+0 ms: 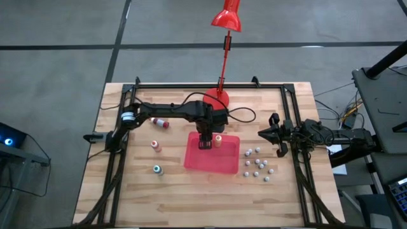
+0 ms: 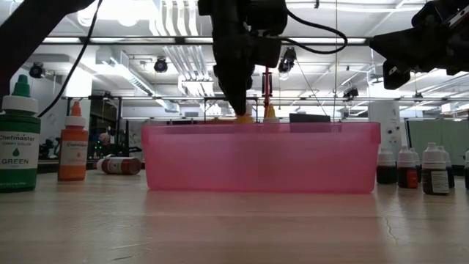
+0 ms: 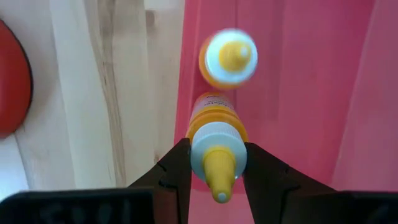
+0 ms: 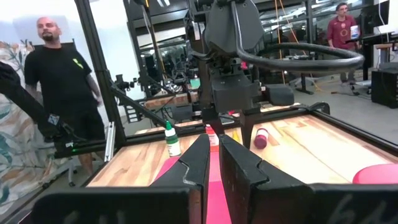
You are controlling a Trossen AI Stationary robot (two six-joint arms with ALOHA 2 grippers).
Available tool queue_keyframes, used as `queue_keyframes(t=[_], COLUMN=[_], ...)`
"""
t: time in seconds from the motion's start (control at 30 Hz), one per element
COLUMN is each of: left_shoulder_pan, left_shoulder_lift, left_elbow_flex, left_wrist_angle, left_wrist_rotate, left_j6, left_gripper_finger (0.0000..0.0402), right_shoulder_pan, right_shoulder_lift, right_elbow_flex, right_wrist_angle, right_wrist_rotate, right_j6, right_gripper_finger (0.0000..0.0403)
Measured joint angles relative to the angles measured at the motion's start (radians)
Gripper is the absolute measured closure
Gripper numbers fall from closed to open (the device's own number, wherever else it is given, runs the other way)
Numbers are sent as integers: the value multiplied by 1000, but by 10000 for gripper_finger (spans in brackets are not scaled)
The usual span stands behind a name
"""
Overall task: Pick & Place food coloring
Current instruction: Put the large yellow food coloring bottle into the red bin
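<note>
Over the red tray (image 1: 219,162), near its far end, my left gripper (image 1: 205,142) points steeply down, shut on a small food coloring bottle with a yellow cap (image 3: 214,115). A second yellow-capped bottle (image 3: 229,57) stands upright in the tray just to the right of it. Three more bottles are on the wood left of the tray. The red-capped one (image 1: 159,123) lies on its side, while the orange one (image 1: 155,145) and the green one (image 1: 157,169) stand upright. My right gripper (image 1: 275,135) waits shut at the table's right side, touching nothing. My left gripper pinches the bottle's white cap collar (image 3: 217,140) between its two fingers, one on each side. The fingers come from above, pointing down. The bottle stands nearly upright, yellow tip up and body below the fingers, inside the tray. Whether its base rests on the tray floor cannot be told.
A cluster of small white-topped dark vials (image 1: 257,164) stands on the wood right of the tray. A red lamp's base (image 1: 216,98) sits just beyond the tray's far end. A dark frame rail (image 1: 191,84) runs around the table. People stand in the room behind.
</note>
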Motion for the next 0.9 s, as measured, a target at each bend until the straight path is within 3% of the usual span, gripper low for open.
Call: queue_keyframes(t=[0.57,0.9], left_shoulder_pan=[-9,-9], left_shoulder_lift=[53,51], left_elbow_flex=[-1,-1], left_wrist_angle=[18,20], left_wrist_rotate=[-4,-2], left_j6=[14,2], left_gripper_finger=[309,270], right_shoulder_pan=[0,0], right_shoulder_lift=[0,0], right_elbow_flex=[0,0], right_wrist_angle=[0,0], right_wrist_rotate=[0,0], right_j6=[0,0], right_gripper_finger=[374,374])
